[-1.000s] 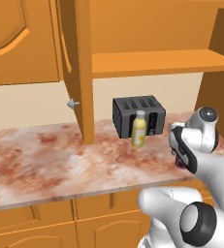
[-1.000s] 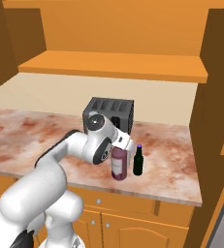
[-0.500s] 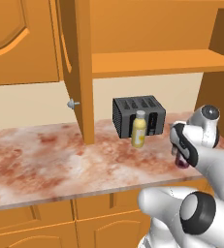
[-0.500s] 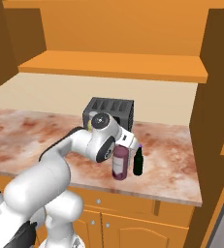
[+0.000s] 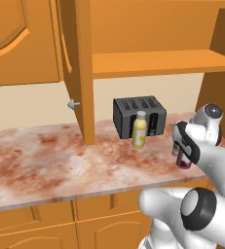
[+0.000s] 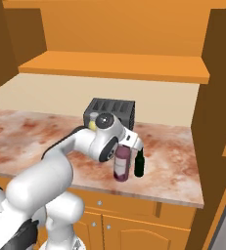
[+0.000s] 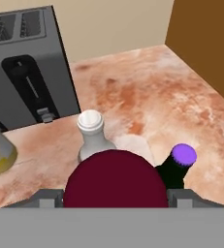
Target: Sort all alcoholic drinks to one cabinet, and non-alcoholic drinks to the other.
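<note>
My gripper (image 7: pixel 114 199) is down over the stout purple-maroon bottle (image 7: pixel 113 180), a non-alcoholic drink, with a finger pressed against each side of it. That bottle (image 6: pixel 122 166) stands on the counter in front of the toaster, partly hidden by my hand (image 5: pixel 182 151). Right beside it stands the dark green-black bottle with a purple cap (image 6: pixel 139 165) (image 7: pixel 177 167). Just behind it is the pale clear long-necked bottle (image 7: pixel 91 138). Both slim bottles are alcoholic drinks. The pale yellow bottle with a white cap (image 5: pixel 139 130) stands against the toaster's front.
A dark toaster (image 5: pixel 138 114) sits at the back of the marbled counter (image 5: pixel 46 160). Above it is an open cabinet with a bare shelf (image 6: pixel 114 66), its door (image 5: pixel 80 73) swung out to the left. A brown wall (image 6: pixel 217 122) bounds the counter's right end.
My gripper has shifted slightly to the right with the purple-maroon bottle and its jaws have closed in from wide open onto the bottle's sides. That bottle has shifted slightly; the other bottles have not moved.
</note>
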